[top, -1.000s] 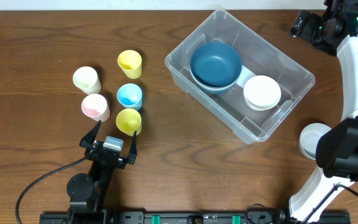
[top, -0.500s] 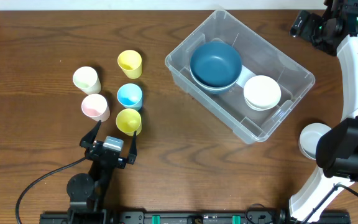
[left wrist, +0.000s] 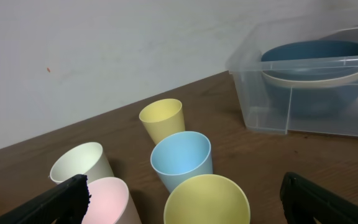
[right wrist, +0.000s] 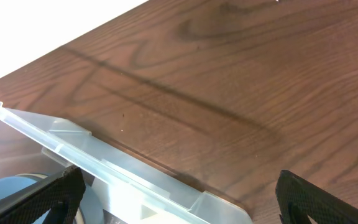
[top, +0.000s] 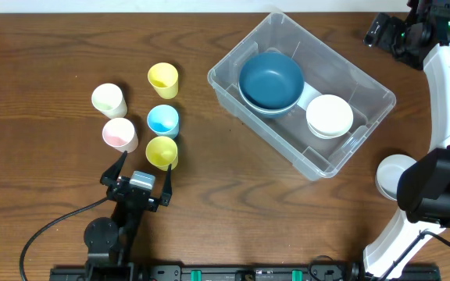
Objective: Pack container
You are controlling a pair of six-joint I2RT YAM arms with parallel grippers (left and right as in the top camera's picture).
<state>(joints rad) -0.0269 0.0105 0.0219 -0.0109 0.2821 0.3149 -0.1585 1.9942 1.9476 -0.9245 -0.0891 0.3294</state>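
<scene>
The clear container lies slanted at the back right, holding a dark blue bowl stacked in a paler one, and a white bowl. Five cups stand at the left: cream, yellow, blue, pink and yellow-green. My left gripper is open just in front of the yellow-green cup, nothing between its fingers. My right gripper hangs open beyond the container's far corner, empty.
A white bowl sits on the table at the right, partly hidden by the right arm's base. The left arm's cable loops out to the left and down to the front edge. A white wall backs the table.
</scene>
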